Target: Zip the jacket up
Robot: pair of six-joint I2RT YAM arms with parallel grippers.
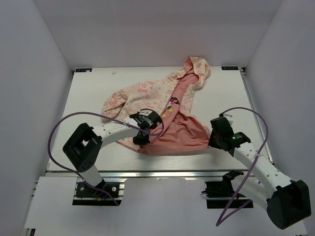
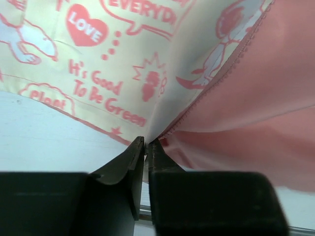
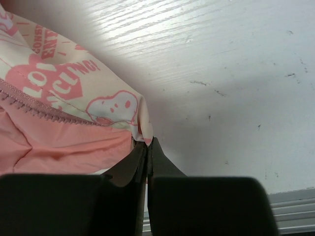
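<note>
cream jacket (image 1: 147, 93), pink print, salmon lining; white table (image 1: 93, 93).

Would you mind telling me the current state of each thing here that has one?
Jacket: lying open, pink lining showing.
Zipper: undone.
Left gripper: shut on one bottom corner of the jacket.
Right gripper: shut on the jacket's other bottom corner.

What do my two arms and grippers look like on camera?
The left arm and right arm are white with black joints; a purple cable loops off each. The right arm carries a small green light. The left gripper and right gripper have black fingers tapering to thin tips.
</note>
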